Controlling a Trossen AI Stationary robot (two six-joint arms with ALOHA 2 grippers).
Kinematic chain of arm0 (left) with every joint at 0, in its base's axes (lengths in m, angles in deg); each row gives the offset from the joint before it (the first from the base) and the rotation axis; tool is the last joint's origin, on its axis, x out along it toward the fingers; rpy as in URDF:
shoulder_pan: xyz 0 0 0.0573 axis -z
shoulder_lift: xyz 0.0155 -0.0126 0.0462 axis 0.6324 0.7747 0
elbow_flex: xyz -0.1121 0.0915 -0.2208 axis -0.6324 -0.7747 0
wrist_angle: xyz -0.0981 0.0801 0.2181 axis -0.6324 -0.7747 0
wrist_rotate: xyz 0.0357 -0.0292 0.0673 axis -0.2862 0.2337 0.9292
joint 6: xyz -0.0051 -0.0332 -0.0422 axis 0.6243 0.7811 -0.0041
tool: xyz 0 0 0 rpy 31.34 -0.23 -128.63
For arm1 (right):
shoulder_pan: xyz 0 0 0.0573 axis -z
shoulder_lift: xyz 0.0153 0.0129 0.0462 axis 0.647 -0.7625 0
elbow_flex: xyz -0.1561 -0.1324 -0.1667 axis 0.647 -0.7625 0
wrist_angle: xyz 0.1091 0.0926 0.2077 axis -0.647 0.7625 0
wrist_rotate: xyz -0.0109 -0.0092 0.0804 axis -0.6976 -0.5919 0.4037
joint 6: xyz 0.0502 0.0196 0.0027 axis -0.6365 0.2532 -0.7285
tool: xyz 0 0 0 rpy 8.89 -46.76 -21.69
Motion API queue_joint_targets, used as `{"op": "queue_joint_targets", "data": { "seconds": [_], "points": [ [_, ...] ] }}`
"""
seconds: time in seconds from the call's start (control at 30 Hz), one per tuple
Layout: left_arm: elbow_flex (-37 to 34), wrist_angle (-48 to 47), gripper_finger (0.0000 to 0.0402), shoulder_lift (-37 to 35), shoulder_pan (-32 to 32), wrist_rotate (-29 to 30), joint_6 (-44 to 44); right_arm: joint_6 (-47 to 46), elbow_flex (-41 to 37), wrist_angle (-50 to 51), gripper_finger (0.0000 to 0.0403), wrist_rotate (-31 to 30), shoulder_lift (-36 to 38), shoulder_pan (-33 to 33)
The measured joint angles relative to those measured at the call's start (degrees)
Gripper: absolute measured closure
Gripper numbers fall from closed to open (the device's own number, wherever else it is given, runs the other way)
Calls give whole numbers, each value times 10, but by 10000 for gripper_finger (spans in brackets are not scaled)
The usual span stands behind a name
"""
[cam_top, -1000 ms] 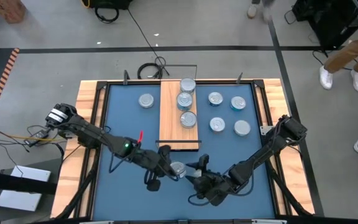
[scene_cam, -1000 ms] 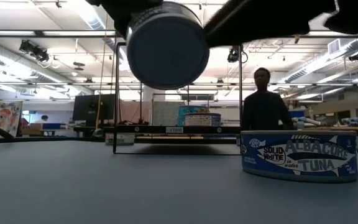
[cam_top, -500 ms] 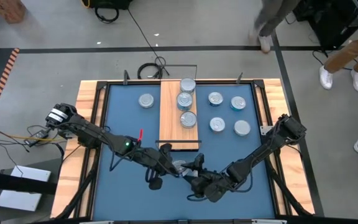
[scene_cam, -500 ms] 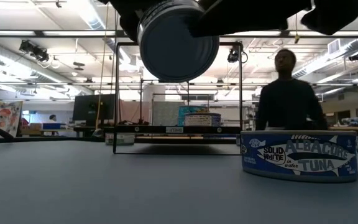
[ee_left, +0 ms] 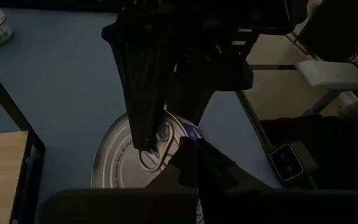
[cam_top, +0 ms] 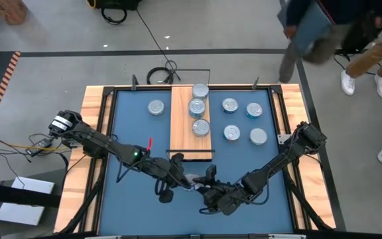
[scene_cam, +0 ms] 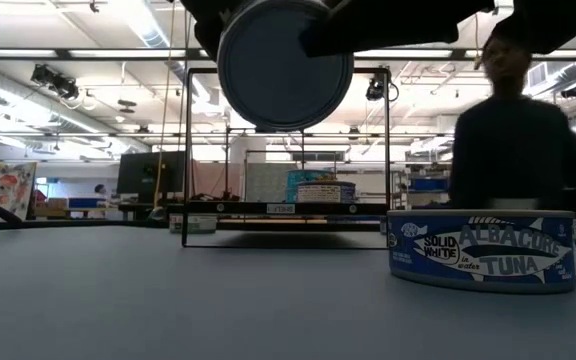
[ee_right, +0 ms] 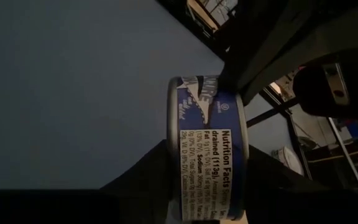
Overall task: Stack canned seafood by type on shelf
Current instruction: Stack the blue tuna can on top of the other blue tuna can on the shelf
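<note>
Blue bench (cam_top: pixel 131 133) with light-wood border. Shelf (cam_top: pixel 191 143) lies flat on it at about 12 o'clock from centre, long axis running 12 to 6. Three tins (cam_top: pixel 198 108) in a row on the shelf's 12 o'clock half. One tin (cam_top: pixel 155 107) on the bench at 10 o'clock. Four tins (cam_top: pixel 243 120) on the bench at 2 o'clock, beside the shelf. Low view: tuna tin (scene_cam: pixel 481 249) sits on the bench.

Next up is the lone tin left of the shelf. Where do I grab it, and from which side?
Take the lone tin by its short round side wall, pinching across its width, and come straight down from above. It sits flat with its lid up, too low for a sideways approach. Bare table surrounds it, and the shelf stands clear of it.
</note>
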Motion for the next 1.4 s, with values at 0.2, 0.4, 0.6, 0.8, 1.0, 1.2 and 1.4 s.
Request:
{"op": "queue_joint_targets", "data": {
  "seconds": [0.2,0.4,0.6,0.8,1.0,1.2,1.4],
  "points": [
    [0,4,388,0,0,0,-1,-11,0,-1,256,0,0,0],
    [0,19,346,0,1,-2,-29,-14,0,-3,256,2,0,-4],
    [0,21,288,-34,2,-1,-35,-16,0,-4,256,2,0,-10],
    [0,-1,265,-99,17,51,-86,-16,0,-8,256,1,2,-16],
    [0,-30,266,-145,53,127,-124,-11,0,-8,255,4,17,-17],
    [-1,-51,266,-150,72,154,-124,10,0,-9,255,6,37,-17],
    [-53,25,266,-161,73,160,-133,27,0,-18,255,8,45,-18]
  ]
}}
